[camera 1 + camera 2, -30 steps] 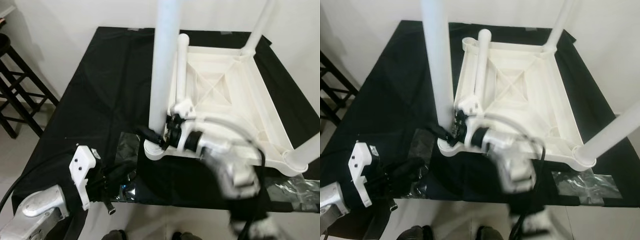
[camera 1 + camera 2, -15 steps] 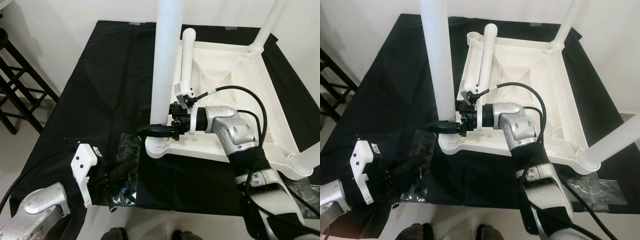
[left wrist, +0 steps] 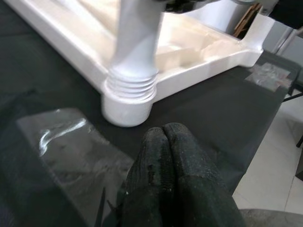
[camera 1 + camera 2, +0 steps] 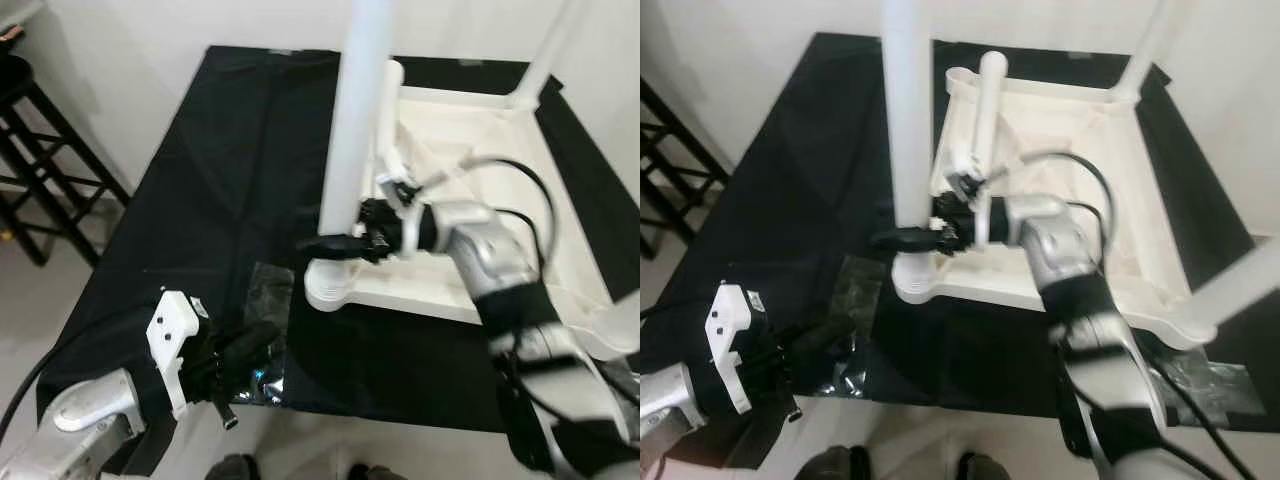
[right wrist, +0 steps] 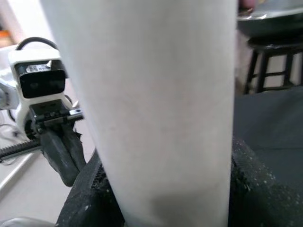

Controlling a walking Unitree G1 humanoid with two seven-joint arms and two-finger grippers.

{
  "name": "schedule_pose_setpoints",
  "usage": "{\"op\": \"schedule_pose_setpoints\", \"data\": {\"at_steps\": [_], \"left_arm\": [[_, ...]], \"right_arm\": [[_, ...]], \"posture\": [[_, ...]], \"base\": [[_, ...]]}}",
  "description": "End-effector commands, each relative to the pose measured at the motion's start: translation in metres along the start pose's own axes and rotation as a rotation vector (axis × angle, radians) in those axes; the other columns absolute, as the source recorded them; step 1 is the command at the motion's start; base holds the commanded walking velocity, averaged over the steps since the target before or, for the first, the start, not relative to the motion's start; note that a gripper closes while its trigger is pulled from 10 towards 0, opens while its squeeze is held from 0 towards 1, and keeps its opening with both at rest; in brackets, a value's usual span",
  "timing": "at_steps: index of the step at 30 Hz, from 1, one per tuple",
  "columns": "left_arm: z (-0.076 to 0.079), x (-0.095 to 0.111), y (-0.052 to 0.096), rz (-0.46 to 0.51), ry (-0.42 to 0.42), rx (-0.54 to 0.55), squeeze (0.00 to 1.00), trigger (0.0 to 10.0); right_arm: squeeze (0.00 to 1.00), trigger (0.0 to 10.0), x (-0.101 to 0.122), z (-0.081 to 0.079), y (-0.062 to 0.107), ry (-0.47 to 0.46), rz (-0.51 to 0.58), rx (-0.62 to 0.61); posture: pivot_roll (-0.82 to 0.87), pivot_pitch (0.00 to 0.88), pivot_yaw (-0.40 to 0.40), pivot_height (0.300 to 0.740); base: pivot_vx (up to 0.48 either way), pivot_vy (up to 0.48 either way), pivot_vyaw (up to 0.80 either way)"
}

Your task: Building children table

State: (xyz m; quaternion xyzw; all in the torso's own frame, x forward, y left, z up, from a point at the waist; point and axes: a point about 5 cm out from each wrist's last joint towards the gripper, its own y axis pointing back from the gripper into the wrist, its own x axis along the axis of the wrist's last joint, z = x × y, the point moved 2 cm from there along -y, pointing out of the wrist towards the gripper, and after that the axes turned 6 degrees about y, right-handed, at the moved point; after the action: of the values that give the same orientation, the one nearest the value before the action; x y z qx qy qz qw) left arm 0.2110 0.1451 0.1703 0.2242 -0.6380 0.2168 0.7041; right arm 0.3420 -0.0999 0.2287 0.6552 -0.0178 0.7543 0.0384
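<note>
The white plastic children's table (image 4: 470, 130) lies upside down on a black-covered table. One white leg (image 4: 358, 120) stands upright in the near-left corner socket (image 4: 332, 290). My right gripper (image 4: 335, 243) is shut on this leg just above the socket; in the right wrist view its black fingers (image 5: 258, 189) sit on both sides of the leg (image 5: 156, 104). A loose leg (image 4: 390, 100) lies inside the tabletop frame. Two more legs (image 4: 552, 45) stand at the right corners. My left gripper (image 4: 260, 337) hovers shut and empty at the table's front-left edge, fingertips (image 3: 163, 137) pressed together.
Clear plastic wrap (image 4: 262, 300) lies on the black cloth (image 4: 220, 180) in front of the socket, and more (image 4: 1210, 372) at the front right. A black stool (image 4: 40, 180) stands left of the table. A white wall runs behind.
The head view has shifted. One second ago my right arm was blurred in motion at the leg's base; now it is still moving at the leg. The left gripper has barely moved.
</note>
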Motion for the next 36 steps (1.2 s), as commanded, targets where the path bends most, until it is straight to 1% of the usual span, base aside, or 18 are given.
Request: {"op": "schedule_pose_setpoints", "data": {"at_steps": [1, 2, 4, 5, 6, 7, 11, 16, 17, 20, 21, 22, 23, 29, 30, 31, 33, 36], "left_arm": [[0.001, -0.002, 0.002, -0.004, 0.009, 0.002, 0.0, 10.0], [0.001, -0.002, 0.002, -0.004, 0.009, 0.002, 0.0, 10.0], [0.001, -0.001, 0.003, -0.004, 0.008, 0.0, 0.0, 10.0], [0.001, -0.001, 0.003, -0.004, 0.008, 0.0, 0.0, 10.0], [0.0, 0.0, 0.004, -0.005, 0.008, 0.001, 0.0, 10.0], [-0.001, 0.0, 0.005, -0.005, 0.007, 0.002, 0.0, 10.0], [-0.002, 0.0, 0.005, -0.007, 0.007, 0.003, 0.0, 10.0], [-0.002, -0.001, 0.003, -0.008, 0.008, -0.001, 0.0, 10.0], [-0.002, -0.002, 0.003, -0.007, 0.005, 0.006, 0.0, 10.0], [-0.002, -0.002, 0.004, -0.001, -0.001, 0.02, 0.0, 10.0], [-0.002, -0.002, 0.003, 0.0, -0.002, 0.022, 0.0, 10.0], [-0.002, -0.002, 0.003, 0.0, -0.002, 0.022, 0.0, 10.0], [-0.002, -0.003, 0.003, -0.001, -0.001, 0.018, 0.0, 10.0], [-0.002, -0.003, 0.002, -0.006, 0.006, 0.006, 0.0, 10.0], [-0.003, -0.004, 0.001, -0.006, 0.005, 0.007, 0.0, 10.0], [-0.003, -0.004, 0.0, -0.005, 0.004, 0.008, 0.0, 10.0], [-0.003, -0.004, 0.0, -0.005, 0.003, 0.009, 0.0, 10.0], [-0.003, -0.004, -0.001, -0.003, 0.0, 0.013, 0.0, 10.0]], "right_arm": [[0.0, 0.0, -0.013, 0.0, 0.014, -0.04, -0.032, -0.141], [0.0, 0.0, -0.013, 0.0, 0.014, -0.04, -0.032, -0.141], [0.0, 0.0, -0.034, -0.007, 0.004, -0.068, -0.087, -0.516], [0.0, 0.0, -0.034, -0.007, 0.004, -0.068, -0.087, -0.516], [0.0, 0.0, -0.058, -0.026, -0.005, -0.12, -0.144, -0.814], [0.0, 0.0, -0.081, -0.058, -0.022, -0.217, -0.168, -0.917], [0.0, 0.0, -0.087, -0.084, -0.043, -0.248, -0.179, -0.895], [0.0, 0.0, -0.085, -0.071, -0.043, -0.2, -0.206, -0.804], [0.0, 10.0, -0.084, -0.066, -0.041, -0.192, -0.219, -0.78], [0.0, 10.0, -0.078, -0.062, -0.044, -0.207, -0.19, -0.689], [0.8, 10.0, -0.07, -0.059, -0.046, -0.205, -0.157, -0.614], [0.8, 10.0, -0.07, -0.059, -0.046, -0.205, -0.157, -0.614], [1.0, 10.0, -0.063, -0.058, -0.047, -0.203, -0.127, -0.554], [1.0, 10.0, -0.02, -0.049, -0.04, -0.047, -0.032, -0.239], [0.48, 10.0, -0.013, -0.041, -0.033, 0.003, -0.035, -0.144], [0.15, 10.0, -0.011, -0.035, -0.031, -0.004, -0.032, -0.114], [0.15, 10.0, -0.01, -0.031, -0.03, -0.01, -0.029, -0.101], [0.0, 10.0, -0.005, -0.017, -0.029, -0.006, -0.044, -0.025]], "posture": [[0.09, 0.205, -0.033, 0.74], [0.09, 0.205, -0.033, 0.74], [0.08, 0.216, -0.039, 0.74], [0.08, 0.216, -0.039, 0.74], [0.06, 0.223, -0.031, 0.74], [0.06, 0.225, -0.024, 0.74], [0.06, 0.21, -0.025, 0.74], [0.08, 0.195, -0.047, 0.74], [0.08, 0.194, -0.047, 0.74], [0.08, 0.191, -0.047, 0.74], [0.08, 0.188, -0.046, 0.74], [0.08, 0.188, -0.046, 0.74], [0.08, 0.184, -0.045, 0.74], [0.09, 0.175, -0.041, 0.74], [0.1, 0.169, -0.045, 0.74], [0.1, 0.169, -0.045, 0.74], [0.1, 0.169, -0.045, 0.74], [0.11, 0.164, -0.053, 0.74]], "base": [[0.0, 0.0, 0.0], [0.0, 0.0, 0.0], [0.0, 0.0, 0.0], [0.0, 0.0, 0.0], [0.0, 0.0, 0.0], [0.0, 0.0, 0.0], [0.0, 0.0, 0.0], [0.0, 0.0, 0.0], [0.0, 0.0, 0.0], [0.0, 0.0, 0.0], [0.0, 0.0, 0.0], [0.0, 0.0, 0.0], [0.0, 0.0, 0.0], [0.0, 0.0, 0.0], [0.0, 0.0, 0.0], [0.0, 0.0, 0.0], [0.0, 0.0, 0.0], [0.0, 0.0, 0.0]]}}
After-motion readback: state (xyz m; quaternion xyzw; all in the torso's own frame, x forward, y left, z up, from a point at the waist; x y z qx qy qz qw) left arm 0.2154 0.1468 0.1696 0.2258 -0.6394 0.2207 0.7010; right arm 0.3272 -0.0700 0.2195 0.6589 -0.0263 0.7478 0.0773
